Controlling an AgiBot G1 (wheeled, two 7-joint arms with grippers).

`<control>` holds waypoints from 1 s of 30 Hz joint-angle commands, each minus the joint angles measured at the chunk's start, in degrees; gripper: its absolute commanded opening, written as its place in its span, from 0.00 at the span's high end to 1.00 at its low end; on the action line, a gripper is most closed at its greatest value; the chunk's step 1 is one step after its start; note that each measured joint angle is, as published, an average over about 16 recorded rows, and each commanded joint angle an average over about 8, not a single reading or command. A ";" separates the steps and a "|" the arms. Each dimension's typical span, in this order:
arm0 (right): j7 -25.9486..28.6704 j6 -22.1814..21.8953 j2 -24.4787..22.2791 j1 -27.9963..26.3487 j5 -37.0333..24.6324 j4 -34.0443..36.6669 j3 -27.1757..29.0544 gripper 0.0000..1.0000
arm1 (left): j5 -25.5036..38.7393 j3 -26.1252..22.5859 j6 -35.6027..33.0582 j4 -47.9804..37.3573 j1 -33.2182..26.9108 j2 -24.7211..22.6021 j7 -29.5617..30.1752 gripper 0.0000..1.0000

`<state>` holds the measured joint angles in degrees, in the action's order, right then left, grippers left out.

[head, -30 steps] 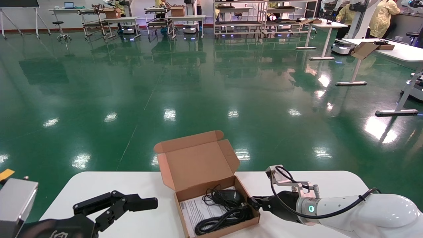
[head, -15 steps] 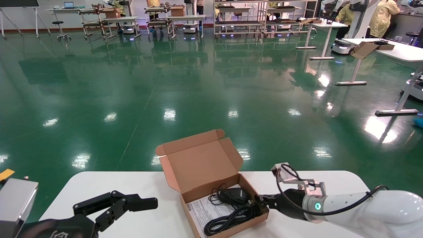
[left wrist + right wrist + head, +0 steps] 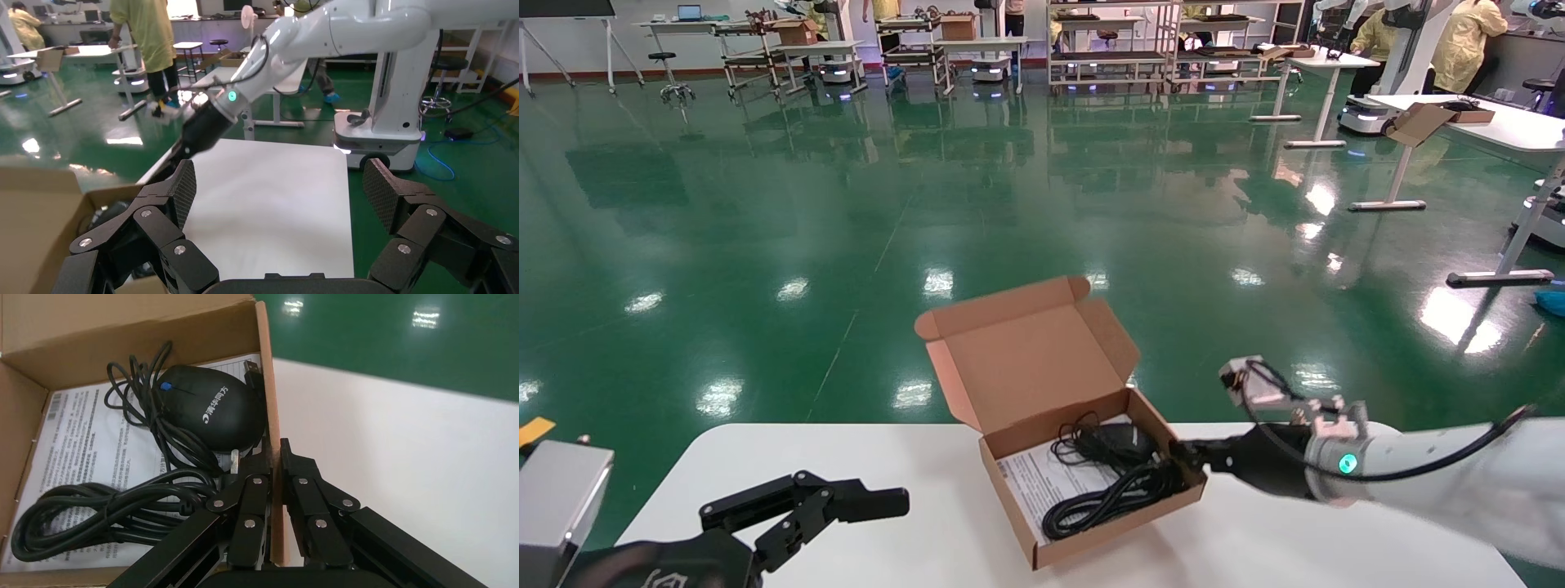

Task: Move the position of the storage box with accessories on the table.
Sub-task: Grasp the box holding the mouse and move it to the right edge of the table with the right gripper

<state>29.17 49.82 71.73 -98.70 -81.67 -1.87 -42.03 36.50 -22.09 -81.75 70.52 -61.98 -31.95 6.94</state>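
The right tool [image 3: 1182,454] pinches the right-hand wall of the open box [image 3: 1083,425], its fingers [image 3: 254,496] closed on the cardboard, one inside and one outside. The box looks raised off the tabletop [image 3: 862,457] on the gripped side, near the far edge and right of centre, so the move appears under way, with setting down and release still to come. The mouse [image 3: 214,407], cable [image 3: 104,511] and paper [image 3: 79,435] lie inside. The left tool [image 3: 805,510] hangs spread wide and empty at the near left. Only the right wrist view shows the grip on the wall and the contents up close; only the head view shows the box's place on the tabletop.
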 commanded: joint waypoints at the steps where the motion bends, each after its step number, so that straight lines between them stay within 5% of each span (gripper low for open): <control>1: -0.19 1.45 -0.75 -1.09 0.06 -0.01 0.04 1.00 | 0.00 0.00 0.00 0.00 0.00 0.00 0.00 0.00; 14: -0.60 8.19 -9.47 -10.60 -1.08 0.41 -0.70 1.00 | 0.00 0.00 0.00 0.00 0.00 0.00 0.00 0.00; 30: -2.96 8.79 -21.76 -16.07 -2.21 1.91 -1.41 1.00 | 0.00 0.00 0.00 0.00 0.00 0.00 0.00 0.00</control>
<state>26.21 58.61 50.25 -114.44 -83.74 0.00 -43.35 36.50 -22.09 -81.75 70.52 -61.98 -31.95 6.93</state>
